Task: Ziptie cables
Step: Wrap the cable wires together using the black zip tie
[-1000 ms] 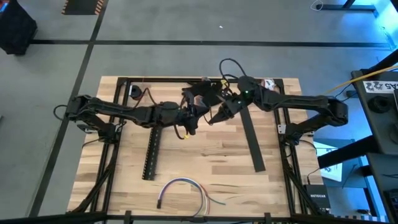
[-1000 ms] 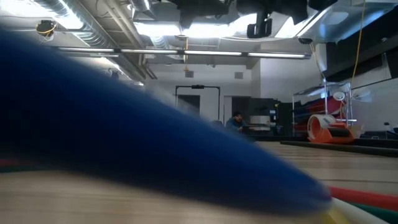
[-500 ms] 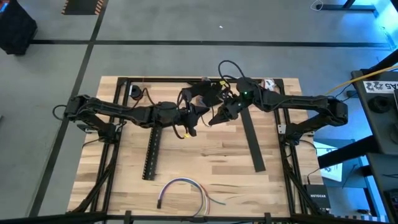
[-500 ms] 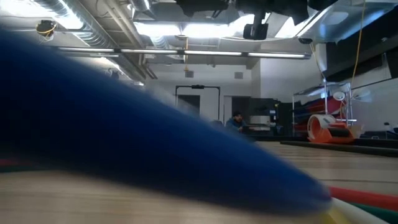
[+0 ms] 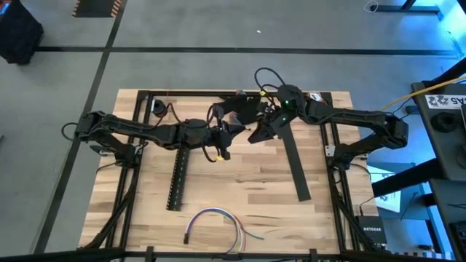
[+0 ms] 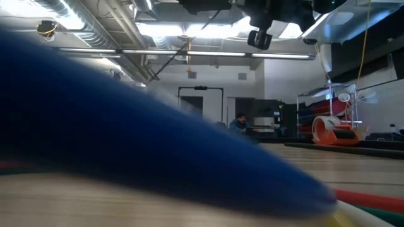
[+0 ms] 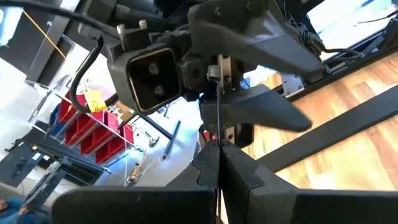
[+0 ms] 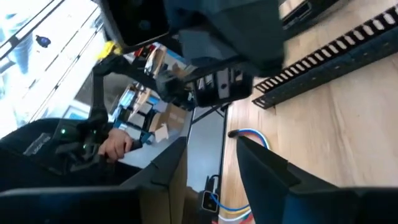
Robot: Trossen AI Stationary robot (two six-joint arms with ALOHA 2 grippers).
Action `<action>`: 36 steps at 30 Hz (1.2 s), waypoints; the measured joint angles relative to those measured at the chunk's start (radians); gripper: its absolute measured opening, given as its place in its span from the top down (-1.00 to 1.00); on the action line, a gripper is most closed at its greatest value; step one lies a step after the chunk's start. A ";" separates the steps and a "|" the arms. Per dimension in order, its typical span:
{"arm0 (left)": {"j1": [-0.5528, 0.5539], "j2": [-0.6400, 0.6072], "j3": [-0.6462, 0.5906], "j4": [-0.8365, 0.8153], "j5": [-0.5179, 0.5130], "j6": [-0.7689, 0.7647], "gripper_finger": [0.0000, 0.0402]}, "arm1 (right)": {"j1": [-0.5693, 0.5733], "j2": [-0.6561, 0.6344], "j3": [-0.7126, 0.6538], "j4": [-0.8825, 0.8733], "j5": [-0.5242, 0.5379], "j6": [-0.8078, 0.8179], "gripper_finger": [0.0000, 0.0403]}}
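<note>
The cables [image 5: 215,220] lie in a loose curve near the table's near edge, untouched. They also show in the right wrist view [image 8: 252,138] and as a blue blur close to the low camera [image 6: 126,139]. Both grippers meet above the table's middle, toward the far side. My left gripper [image 5: 224,137] [image 7: 219,163] is shut on a thin dark strip [image 7: 219,118] [image 6: 167,62]. My right gripper [image 5: 253,136] [image 8: 211,168] faces it, open. In the left wrist view its fingers [image 7: 267,109] stand on either side of the strip's far end. Whether they touch it, I cannot tell. My left gripper pinches the thin dark strip near one end [image 7: 219,146] between its two fingers, coming from the table's left. The strip runs straight out past the fingertips toward the right gripper, lifted clear of the table.
A long black slotted channel [image 5: 177,178] lies on the wood left of centre, also in the right wrist view [image 8: 329,56]. A plain black bar [image 5: 295,166] lies right of centre. Black frame rails run along the table's edges. A person sits far off in the room [image 6: 240,123].
My right gripper has shifted slightly toward the table's right and far side. In the low view its underside hangs a little lower. The thin strip now shows there as a slanting line, which it did not before. The cables have stayed put.
</note>
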 joint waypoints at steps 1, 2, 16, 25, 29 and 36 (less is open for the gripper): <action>0.000 0.000 0.000 0.001 -0.001 0.000 1.00 | 0.000 -0.002 0.000 0.000 -0.005 -0.012 0.34; 0.000 0.000 0.000 0.002 -0.003 -0.001 1.00 | 0.000 -0.004 0.000 -0.003 -0.011 -0.029 0.34; 0.002 -0.004 0.008 0.212 -0.008 -0.481 1.00 | -0.125 -0.210 0.000 -0.347 0.278 -0.560 0.34; 0.027 -0.004 0.008 0.237 -0.007 -0.886 1.00 | 0.037 -0.173 -0.076 -0.294 0.408 -0.624 0.34; 0.027 -0.004 0.008 0.272 -0.007 -0.932 1.00 | 0.127 -0.128 -0.137 -0.209 0.488 -0.623 0.34; 0.027 -0.003 0.008 0.302 -0.007 -0.981 1.00 | 0.265 -0.119 -0.157 -0.122 0.713 -0.776 0.34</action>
